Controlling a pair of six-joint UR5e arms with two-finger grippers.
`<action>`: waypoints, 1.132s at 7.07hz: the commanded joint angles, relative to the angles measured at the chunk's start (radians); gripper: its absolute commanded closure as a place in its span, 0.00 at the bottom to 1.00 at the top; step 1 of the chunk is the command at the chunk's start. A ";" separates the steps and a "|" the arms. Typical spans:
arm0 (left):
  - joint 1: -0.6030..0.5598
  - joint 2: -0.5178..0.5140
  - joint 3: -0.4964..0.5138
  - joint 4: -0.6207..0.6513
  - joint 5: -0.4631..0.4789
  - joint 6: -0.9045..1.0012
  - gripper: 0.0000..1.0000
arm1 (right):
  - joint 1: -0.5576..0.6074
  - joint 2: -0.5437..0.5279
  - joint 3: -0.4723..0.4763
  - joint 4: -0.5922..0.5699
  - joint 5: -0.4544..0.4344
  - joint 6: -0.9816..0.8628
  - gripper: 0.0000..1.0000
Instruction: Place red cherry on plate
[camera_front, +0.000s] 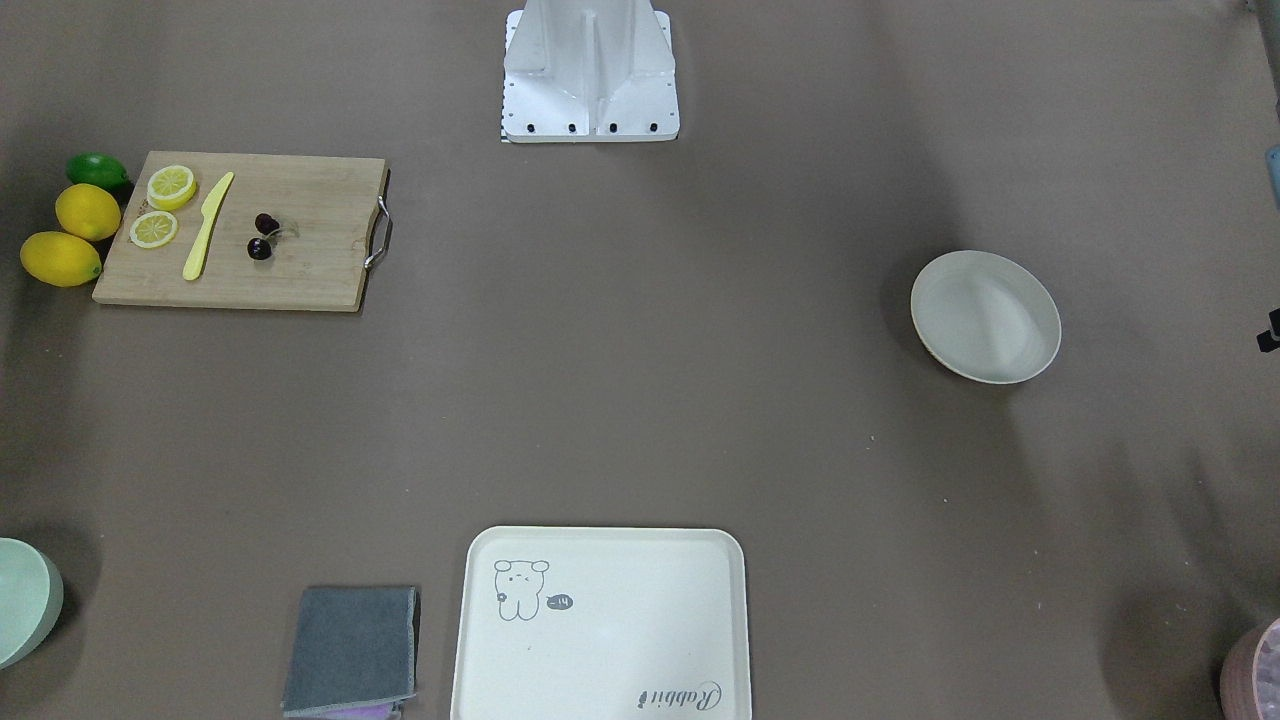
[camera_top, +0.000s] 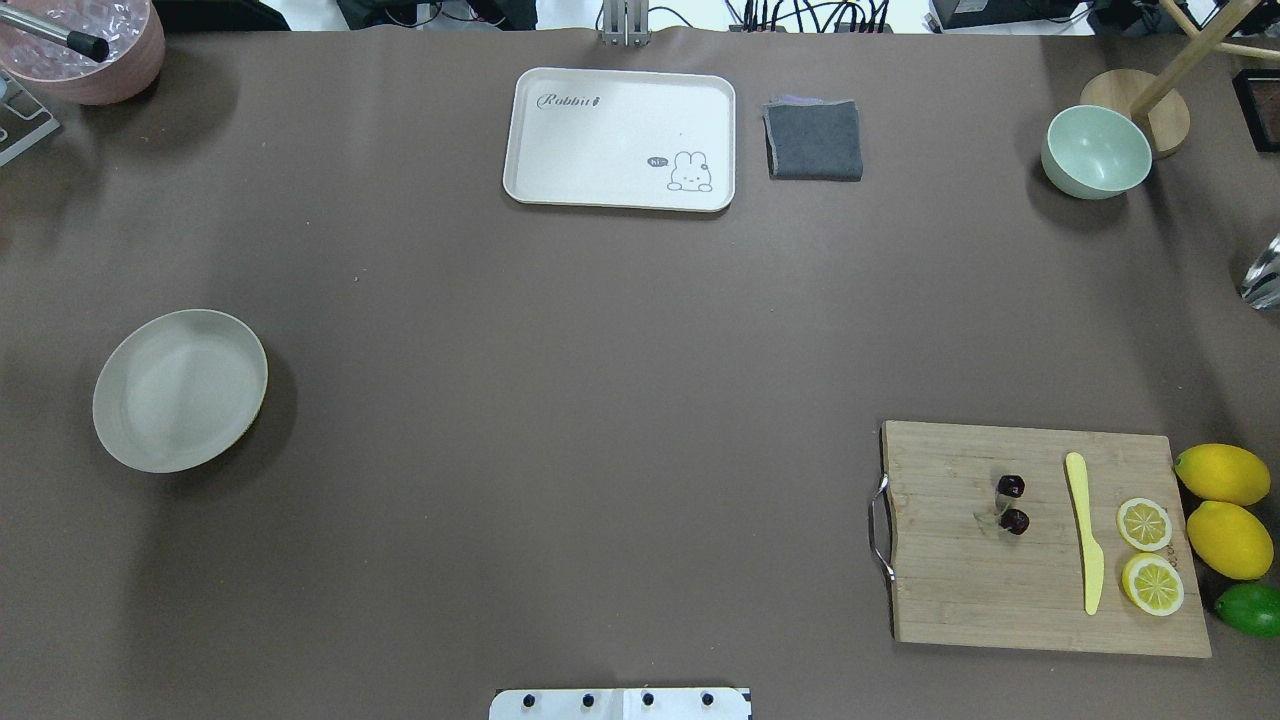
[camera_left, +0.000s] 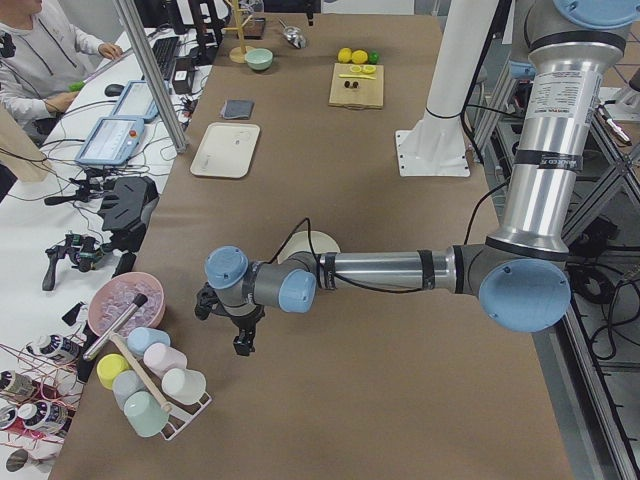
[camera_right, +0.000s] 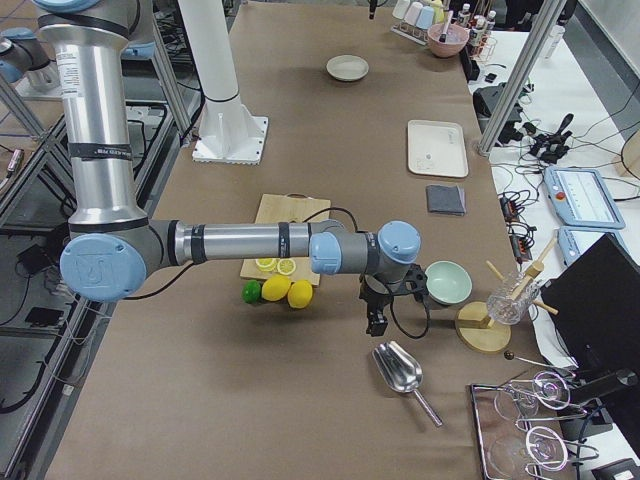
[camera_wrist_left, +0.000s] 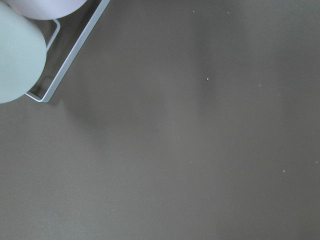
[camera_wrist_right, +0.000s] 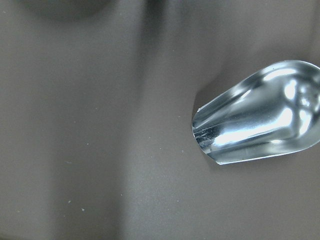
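Cherry: the red cherry (camera_top: 1012, 505) is sitting on the wooden cutting board (camera_top: 1000, 600) on the robot's right side. It's two tiny dark balls on one thin stem, between the board's metal handle and the yellow knife (camera_top: 1085, 530).
Plate: the plate (camera_top: 180, 390) is empty and sits way over on the robot's left, well apart from the board.
Left hand: the left hand (camera_left: 243, 346) hangs over bare surface near the cup rack (camera_left: 150, 385). It only shows in the side view, but it's spread open.
Right hand: same deal for the right hand (camera_right: 375, 326). It's out past the lemons (camera_right: 287, 291), just above a metal scoop (camera_wrist_right: 260, 120), with nothing visibly in it, and it's spread open.
Stage: nothing has been picked up yet, as far as I can judge.
What could go wrong: the cherries are small and round, so a slightly off pinch could squirt one sideways or catch only the stem and leave the pair dangling. The knife is near enough to get bumped. The carry across to the plate is long, so a weak grip could drop the pair mid-surface.
Writing: the cream tray (camera_top: 620, 140) says "Rabbit" in script beside a bunny drawing. The little speech bubble might read "hi", but it's too small to be sure.
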 joint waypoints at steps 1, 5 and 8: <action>0.000 -0.001 -0.008 0.002 0.002 0.000 0.02 | 0.002 -0.001 0.004 0.000 0.001 0.002 0.00; -0.011 -0.046 -0.094 0.140 -0.068 -0.009 0.02 | 0.000 -0.002 0.005 -0.002 0.004 0.002 0.00; 0.133 -0.027 -0.131 0.025 -0.173 -0.332 0.02 | 0.000 -0.001 -0.007 -0.003 0.010 0.003 0.00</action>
